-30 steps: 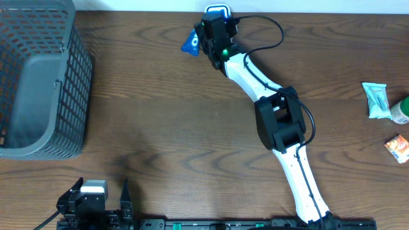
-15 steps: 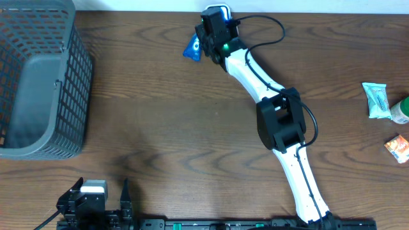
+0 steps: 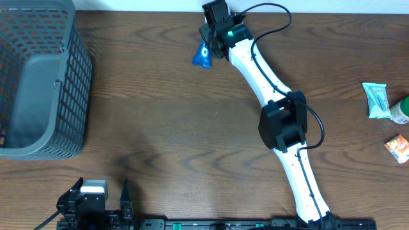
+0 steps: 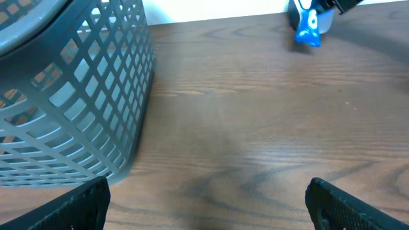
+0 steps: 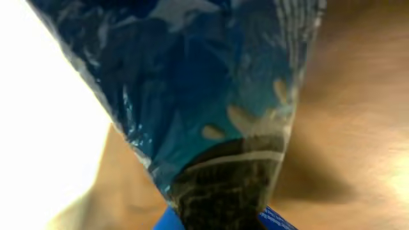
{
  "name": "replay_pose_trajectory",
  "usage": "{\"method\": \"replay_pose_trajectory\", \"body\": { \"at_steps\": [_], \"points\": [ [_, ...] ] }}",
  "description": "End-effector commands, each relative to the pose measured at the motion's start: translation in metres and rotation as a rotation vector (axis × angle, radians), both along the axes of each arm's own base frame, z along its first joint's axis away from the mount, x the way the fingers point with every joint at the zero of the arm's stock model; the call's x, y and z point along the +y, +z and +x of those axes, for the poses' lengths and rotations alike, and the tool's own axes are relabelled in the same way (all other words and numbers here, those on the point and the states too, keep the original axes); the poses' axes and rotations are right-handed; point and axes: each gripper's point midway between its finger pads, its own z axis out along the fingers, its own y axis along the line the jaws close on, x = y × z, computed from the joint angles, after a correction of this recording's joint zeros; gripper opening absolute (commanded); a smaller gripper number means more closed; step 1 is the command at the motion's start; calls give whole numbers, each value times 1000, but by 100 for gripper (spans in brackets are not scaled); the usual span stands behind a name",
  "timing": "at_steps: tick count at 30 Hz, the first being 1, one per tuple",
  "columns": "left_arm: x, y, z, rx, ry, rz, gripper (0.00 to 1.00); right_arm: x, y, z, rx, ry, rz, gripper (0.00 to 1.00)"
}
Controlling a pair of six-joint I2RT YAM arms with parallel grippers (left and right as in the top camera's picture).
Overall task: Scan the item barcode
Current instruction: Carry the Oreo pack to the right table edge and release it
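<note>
While your right jaws are clenched on one pinched end of the blue packet [image 3: 202,56], the packet sticks out from them toward the left at the far edge of the counter [image 3: 160,121], a little left of the middle. You cannot tell from overhead whether it touches the wood. On the right wrist view the crinkled blue foil [image 5: 211,96] fills the picture, narrowing to a dark band at the near end.

Your left jaws are spread wide and hold nothing, high above the near-left edge, with both dark fingertips [image 4: 358,204] in the bottom corners of their own view.

The right arm [image 3: 255,70] runs diagonally from the near edge to the packet. A grey mesh basket [image 3: 38,76] fills the far-left corner, well apart from the packet. At the right edge lie a pale green pouch [image 3: 377,100], a green container [image 3: 401,110] and a small orange box [image 3: 399,148]. Bare wood lies between basket and arm
</note>
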Motion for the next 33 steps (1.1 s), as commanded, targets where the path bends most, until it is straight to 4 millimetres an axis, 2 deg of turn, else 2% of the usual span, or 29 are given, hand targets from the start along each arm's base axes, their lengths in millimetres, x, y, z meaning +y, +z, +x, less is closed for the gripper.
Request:
{"method": "replay_pose_trajectory", "body": {
  "at_steps": [1, 2, 6, 12, 13, 14, 15, 17, 20, 25, 28, 31, 33],
  "points": [
    [-2, 0, -1, -4, -11, 3, 98, -25, 23, -8, 5, 79, -144, 2],
    [-2, 0, -1, -5, -11, 3, 98, -46, 22, -23, 79, 115, -209, 2],
    [-2, 0, -1, -5, -12, 3, 98, -98, 28, -52, 219, 192, -329, 1],
    [-2, 0, -1, -5, -11, 3, 98, -191, 27, -96, 465, 288, -509, 1],
    [-2, 0, -1, -5, -11, 3, 98, -214, 27, -104, 517, 297, -553, 1],
    [-2, 0, -1, -4, -11, 3, 98, -226, 28, -107, 542, 295, -579, 1],
    [-2, 0, -1, -4, -11, 3, 98, -261, 31, -114, 598, 290, -656, 1],
    [-2, 0, -1, -4, -11, 3, 98, -295, 35, -118, 642, 310, -724, 1],
    [-2, 0, -1, -4, -11, 3, 98, -337, 37, -121, 687, 350, -772, 1],
    [-2, 0, -1, -4, -12, 3, 98, -423, 44, -135, 759, 219, -818, 1],
    [-2, 0, -1, -5, -11, 3, 98, -466, 43, -142, 766, 137, -804, 1],
    [-2, 0, -1, -4, -11, 3, 98, -499, 41, -152, 773, 80, -778, 2],
    [-2, 0, -1, -4, -12, 3, 98, -516, 41, -159, 778, 44, -762, 12]
  ]
}}
